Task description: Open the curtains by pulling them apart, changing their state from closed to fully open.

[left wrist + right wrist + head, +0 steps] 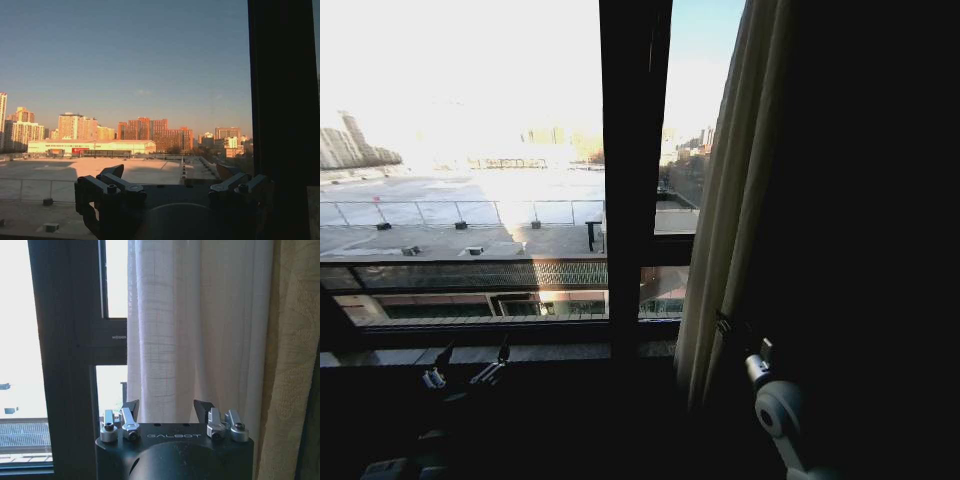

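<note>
One sheer white curtain (718, 230) hangs gathered in pleats just right of the dark window post (625, 180). The glass to the left of the post is bare. My right gripper (728, 328) is low at the curtain's edge. In the right wrist view the right gripper (166, 408) stands open, with the sheer curtain (200, 330) close in front and nothing between its fingers. My left gripper (473, 356) is low at the left by the window sill. In the left wrist view the left gripper (172, 173) is open and faces the bare glass and the city beyond.
A dark opaque drape (860, 200) covers the right side, and its tan edge (295, 365) hangs beside the sheer fabric. The window frame (70, 340) stands on the curtain's other side. A dark sill (520, 352) runs below the glass.
</note>
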Tool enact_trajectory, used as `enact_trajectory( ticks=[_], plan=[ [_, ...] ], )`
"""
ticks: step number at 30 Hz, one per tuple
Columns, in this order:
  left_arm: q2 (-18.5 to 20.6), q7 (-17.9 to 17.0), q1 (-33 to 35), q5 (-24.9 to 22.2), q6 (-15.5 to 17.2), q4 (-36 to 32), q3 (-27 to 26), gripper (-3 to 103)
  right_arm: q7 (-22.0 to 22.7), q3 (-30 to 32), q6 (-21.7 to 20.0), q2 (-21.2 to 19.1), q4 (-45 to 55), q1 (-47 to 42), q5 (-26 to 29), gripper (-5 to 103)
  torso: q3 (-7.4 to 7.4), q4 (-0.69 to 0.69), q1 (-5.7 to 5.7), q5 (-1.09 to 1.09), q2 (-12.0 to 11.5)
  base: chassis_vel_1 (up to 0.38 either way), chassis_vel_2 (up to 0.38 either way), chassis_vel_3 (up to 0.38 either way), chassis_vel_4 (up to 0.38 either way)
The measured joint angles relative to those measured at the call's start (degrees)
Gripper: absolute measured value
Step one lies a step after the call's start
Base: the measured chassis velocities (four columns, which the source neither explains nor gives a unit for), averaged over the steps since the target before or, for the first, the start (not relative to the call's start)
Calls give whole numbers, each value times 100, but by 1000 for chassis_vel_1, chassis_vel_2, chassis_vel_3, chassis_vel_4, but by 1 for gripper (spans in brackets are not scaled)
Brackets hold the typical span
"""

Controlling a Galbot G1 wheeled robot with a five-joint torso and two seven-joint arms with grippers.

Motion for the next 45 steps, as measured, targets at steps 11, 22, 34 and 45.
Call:
enact_trajectory(
  ticks=[11,22,34,45],
  plan=[
    [75,2,75,-74,100,0,-3,100,-448,-204,583,270,328,-610,-975,98,0,1,0,1,0,0,0,0,0],
    [83,28,131,-81,123,0,5,100,-504,-216,572,281,329,-697,-1096,100,0,0,0,2,0,79,80,-83,-71],
    [85,34,139,-77,69,0,-11,100,-584,-281,566,291,286,-699,-1266,100,0,0,0,1,0,269,278,-275,-274],
    [41,149,180,-57,-72,0,-22,100,-688,-228,567,250,212,-580,-1333,100,0,0,-1,1,0,357,349,-373,-340]
  ],
)
